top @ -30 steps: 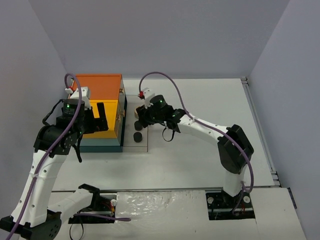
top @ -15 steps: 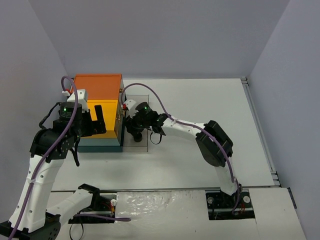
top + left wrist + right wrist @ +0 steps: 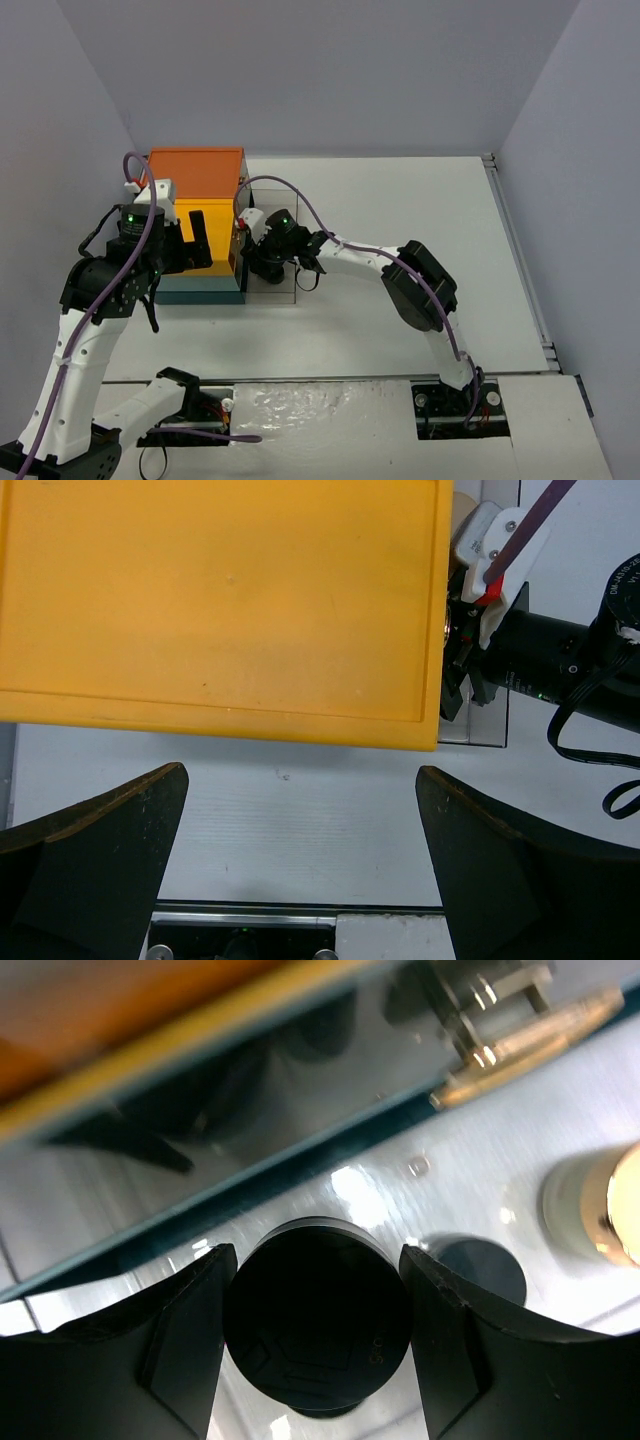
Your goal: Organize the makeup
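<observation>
Since a second ago my right arm has swung to the left, from the middle of the tray (image 3: 287, 292) up to the right side of the box (image 3: 195, 175), and in the last half second it moved only a little closer; my left arm has almost not changed. My right pincer (image 3: 264, 262) is now low over the clear tray, just beside the box wall. In the right wrist view its two fingers (image 3: 180, 1350) stand on both sides of a round black jar (image 3: 315, 1330) and touch it left and right, so the right pincer is clamped on the jar. The jar is over the glossy tray, near the teal lower edge of the box and below the brass latch (image 3: 520, 1030). I cannot tell if it rests on the tray or is lifted. Just to the right of it lies a smaller dark disc (image 3: 482, 1270), and further right a cream-and-gold piece (image 3: 600, 1210) at the edge of that view. My left pincer (image 3: 195, 238) hangs in front of the yellow face of the box. In the left wrist view its fingers (image 3: 100, 850) are wide apart with nothing between them, and beyond them I see the yellow face and the white worktop (image 3: 300, 820).
</observation>
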`<act>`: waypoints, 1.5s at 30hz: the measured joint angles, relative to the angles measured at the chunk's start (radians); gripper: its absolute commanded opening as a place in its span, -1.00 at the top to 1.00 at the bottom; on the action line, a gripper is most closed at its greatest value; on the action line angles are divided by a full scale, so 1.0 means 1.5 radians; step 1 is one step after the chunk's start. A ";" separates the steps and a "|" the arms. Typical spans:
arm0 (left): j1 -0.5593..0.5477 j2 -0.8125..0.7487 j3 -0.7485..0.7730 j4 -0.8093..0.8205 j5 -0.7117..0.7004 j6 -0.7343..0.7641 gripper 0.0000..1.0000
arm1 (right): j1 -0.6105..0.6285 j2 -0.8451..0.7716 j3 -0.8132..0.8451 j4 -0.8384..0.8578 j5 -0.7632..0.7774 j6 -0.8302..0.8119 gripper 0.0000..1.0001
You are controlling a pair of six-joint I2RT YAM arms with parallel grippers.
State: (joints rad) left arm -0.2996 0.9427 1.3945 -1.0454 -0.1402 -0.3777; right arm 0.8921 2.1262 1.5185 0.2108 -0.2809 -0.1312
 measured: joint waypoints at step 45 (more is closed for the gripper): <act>0.000 0.043 0.000 -0.013 -0.024 0.007 -0.94 | -0.005 -0.008 -0.082 0.072 -0.005 -0.062 0.54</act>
State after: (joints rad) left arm -0.2996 1.0077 1.3949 -1.0653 -0.1764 -0.3674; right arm 0.8851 2.1139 1.3953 0.3183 -0.2881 -0.2248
